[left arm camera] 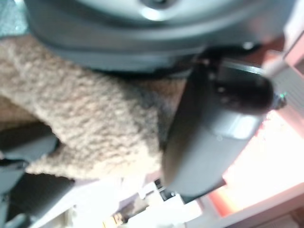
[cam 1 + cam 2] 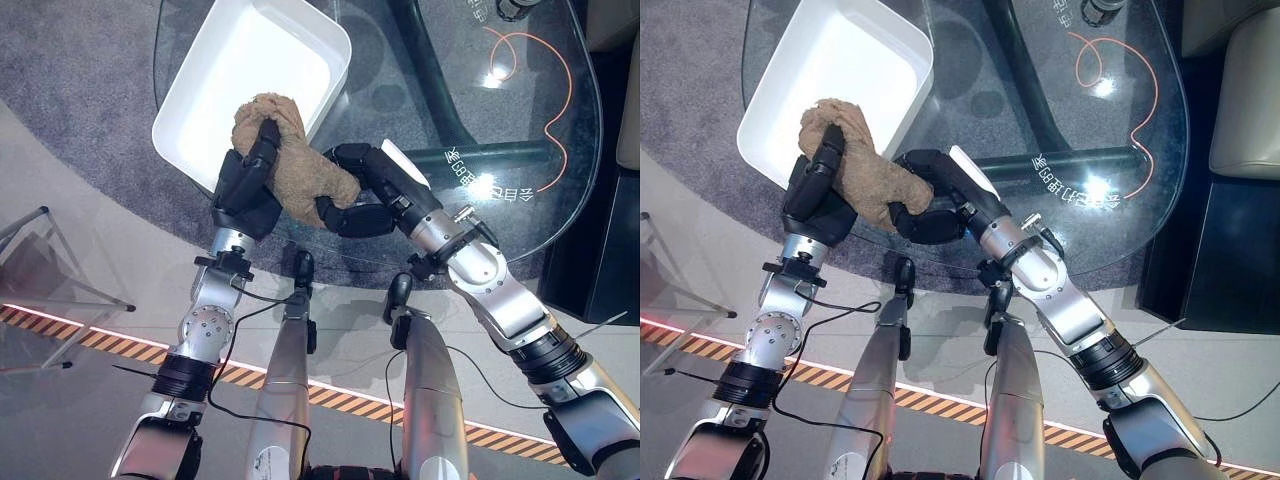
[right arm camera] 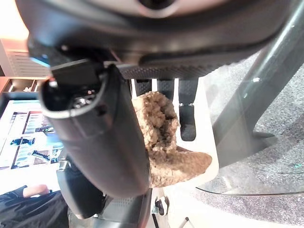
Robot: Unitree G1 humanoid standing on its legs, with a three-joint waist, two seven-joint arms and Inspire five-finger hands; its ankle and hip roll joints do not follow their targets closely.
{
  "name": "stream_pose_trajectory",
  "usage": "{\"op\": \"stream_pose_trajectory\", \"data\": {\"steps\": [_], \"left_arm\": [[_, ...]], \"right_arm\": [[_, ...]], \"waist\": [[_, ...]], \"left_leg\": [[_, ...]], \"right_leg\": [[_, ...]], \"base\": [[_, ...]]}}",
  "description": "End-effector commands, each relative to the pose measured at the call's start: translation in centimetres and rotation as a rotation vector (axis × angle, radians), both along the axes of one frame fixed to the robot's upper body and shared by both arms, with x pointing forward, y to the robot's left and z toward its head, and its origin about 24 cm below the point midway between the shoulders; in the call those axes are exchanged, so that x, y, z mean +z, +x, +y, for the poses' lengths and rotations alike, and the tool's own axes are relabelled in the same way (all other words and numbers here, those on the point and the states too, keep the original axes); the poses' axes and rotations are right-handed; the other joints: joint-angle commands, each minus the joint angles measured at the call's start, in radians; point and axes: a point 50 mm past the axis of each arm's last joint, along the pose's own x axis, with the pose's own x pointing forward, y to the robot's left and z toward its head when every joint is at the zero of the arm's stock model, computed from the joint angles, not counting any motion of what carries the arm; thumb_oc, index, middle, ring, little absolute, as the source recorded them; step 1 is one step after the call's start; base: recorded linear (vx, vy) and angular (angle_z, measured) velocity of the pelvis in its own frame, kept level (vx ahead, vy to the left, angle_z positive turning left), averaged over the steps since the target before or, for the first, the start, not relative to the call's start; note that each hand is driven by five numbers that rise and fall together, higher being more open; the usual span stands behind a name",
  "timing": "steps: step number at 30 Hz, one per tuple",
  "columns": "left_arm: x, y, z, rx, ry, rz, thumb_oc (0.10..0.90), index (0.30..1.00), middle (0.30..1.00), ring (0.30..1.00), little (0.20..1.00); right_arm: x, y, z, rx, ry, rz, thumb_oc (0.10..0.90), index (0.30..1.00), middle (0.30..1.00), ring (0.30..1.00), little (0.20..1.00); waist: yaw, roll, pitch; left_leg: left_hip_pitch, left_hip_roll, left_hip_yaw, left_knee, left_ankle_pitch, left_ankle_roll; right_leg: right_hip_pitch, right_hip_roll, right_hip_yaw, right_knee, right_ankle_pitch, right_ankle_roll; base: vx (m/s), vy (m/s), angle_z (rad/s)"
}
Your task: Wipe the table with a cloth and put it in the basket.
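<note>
- Under everything: grey carpet, with a hazard-striped strip on the floor on the robot's side of it.
- Glass table, clear top with rounded edge, dark frame visible through it; thin orange cable looping on the far right part of the top.
- White rectangular basket, tray-like, at the table's left part, well apart from the orange cable.
- Brown fuzzy cloth, bunched into a lump, lying across the basket's near rim and reaching toward the table edge; held between both hands.
- Right robot hand: comes in from the right, fingers curled round the cloth's near-right end; right wrist view shows cloth just past the thumb, with the basket wall behind it.
- Left robot hand: at the basket's near rim, fingers curled over the cloth's left end, fingertips on top of the lump; left wrist view shows cloth pressed against the palm beside the thumb.
</note>
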Motion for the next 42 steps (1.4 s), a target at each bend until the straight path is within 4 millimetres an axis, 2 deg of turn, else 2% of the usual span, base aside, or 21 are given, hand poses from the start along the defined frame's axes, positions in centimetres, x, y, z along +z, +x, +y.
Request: {"op": "stream_pose_trajectory", "data": {"steps": [1, 3, 4, 5, 19, 23, 24, 28, 34, 37, 42], "left_arm": [[6.1, -1.9, -0.8, -0.024, -0.038, -0.32, 0.1, 0.3, 0.3, 0.3, 0.2], [6.1, -1.9, -0.7, -0.017, -0.043, -0.32, 0.1, 0.3, 0.3, 0.3, 0.2], [6.1, -1.9, -0.7, -0.009, -0.046, -0.321, 0.1, 0.3, 0.3, 0.3, 0.2], [6.0, -1.9, -0.7, -0.009, -0.049, -0.321, 0.1, 0.3, 0.3, 0.3, 0.2], [6.2, -2.1, -0.6, 0.015, -0.072, -0.33, 0.1, 0.3, 0.3, 0.3, 0.2], [6.3, -1.9, 0.4, 0.119, -0.122, -0.307, 0.1, 0.3, 0.3, 0.3, 0.2], [6.2, -1.9, 1.2, 0.209, -0.133, -0.296, 0.1, 0.3, 0.3, 0.3, 0.2], [6.5, -2.1, 2.6, 0.376, -0.148, -0.297, 0.1, 0.3, 0.3, 0.3, 0.2], [6.9, -2.6, 3.7, 0.52, -0.168, -0.302, 0.1, 0.3, 0.3, 0.3, 0.2], [7.8, -3.0, 4.3, 0.65, -0.14, -0.326, 0.1, 0.3, 0.3, 0.3, 0.2], [8.7, -3.2, 4.6, 0.731, -0.098, -0.363, 0.1, 0.3, 0.3, 0.3, 0.2]], "right_arm": [[7.7, -3.4, 2.6, 0.197, 0.135, -0.344, 0.342, 0.507, 0.507, 0.507, 0.442], [7.6, -3.4, 2.5, 0.197, 0.141, -0.34, 0.405, 0.561, 0.561, 0.561, 0.505], [7.6, -3.3, 2.5, 0.194, 0.145, -0.335, 0.641, 0.764, 0.764, 0.764, 0.741], [7.5, -3.3, 2.5, 0.193, 0.146, -0.333, 0.8, 0.9, 0.9, 0.9, 0.9], [7.4, -3.2, 2.5, 0.186, 0.164, -0.321, 0.8, 0.9, 0.9, 0.9, 0.9], [7.4, -3.1, 2.5, 0.186, 0.169, -0.32, 0.8, 0.9, 0.9, 0.9, 0.9], [7.3, -3.0, 2.5, 0.183, 0.178, -0.319, 0.8, 0.9, 0.9, 0.9, 0.9], [7.4, -2.9, 2.3, 0.166, 0.2, -0.319, 0.8, 0.9, 0.9, 0.9, 0.9], [7.4, -2.5, 2.2, 0.144, 0.213, -0.323, 0.8, 0.9, 0.9, 0.9, 0.9], [7.7, -2.2, 1.9, 0.092, 0.246, -0.337, 0.8, 0.9, 0.9, 0.9, 0.9], [7.8, -1.7, 1.0, 0.029, 0.293, -0.346, 0.8, 0.9, 0.9, 0.9, 0.9]], "waist": [[0.011, -0.015, -0.028], [0.011, -0.016, -0.028], [0.012, -0.015, -0.028], [0.012, -0.015, -0.028], [0.01, -0.015, -0.028], [0.012, -0.016, -0.028], [0.013, -0.017, -0.028], [0.018, -0.017, -0.028], [0.023, -0.018, -0.028], [0.025, -0.02, -0.028], [0.022, -0.019, -0.028]], "left_leg": [[0.05, -0.071, 0.083, 0.099, -0.101, 0.063], [0.052, -0.072, 0.082, 0.099, -0.101, 0.063], [0.052, -0.072, 0.081, 0.098, -0.101, 0.062], [0.052, -0.073, 0.081, 0.098, -0.101, 0.062], [0.048, -0.074, 0.083, 0.099, -0.1, 0.062], [0.051, -0.073, 0.084, 0.099, -0.101, 0.062], [0.051, -0.072, 0.083, 0.102, -0.102, 0.061], [0.049, -0.077, 0.075, 0.105, -0.102, 0.061], [0.047, -0.078, 0.072, 0.109, -0.102, 0.061], [0.048, -0.078, 0.071, 0.11, -0.102, 0.059], [0.048, -0.076, 0.074, 0.111, -0.103, 0.057]], "right_leg": [[0.068, 0.055, -0.037, -0.157, 0.13, 0.033], [0.071, 0.055, -0.038, -0.158, 0.13, 0.033], [0.072, 0.055, -0.038, -0.158, 0.13, 0.034], [0.071, 0.055, -0.038, -0.159, 0.13, 0.034], [0.067, 0.056, -0.037, -0.158, 0.129, 0.032], [0.07, 0.057, -0.039, -0.157, 0.126, 0.031], [0.071, 0.056, -0.04, -0.154, 0.125, 0.03], [0.071, 0.056, -0.041, -0.147, 0.119, 0.028], [0.069, 0.055, -0.044, -0.14, 0.114, 0.026], [0.07, 0.056, -0.045, -0.136, 0.11, 0.024], [0.068, 0.06, -0.041, -0.132, 0.108, 0.023]], "base": [[0.0, 0.0, 0.0], [0.0, 0.0, 0.0], [0.0, 0.0, 0.0], [0.0, 0.0, 0.0], [0.0, 0.0, 0.0], [0.0, 0.0, 0.0], [0.0, 0.0, 0.0], [0.0, 0.0, 0.0], [0.0, 0.0, 0.0], [0.0, 0.0, 0.0], [0.0, 0.0, 0.0]]}}
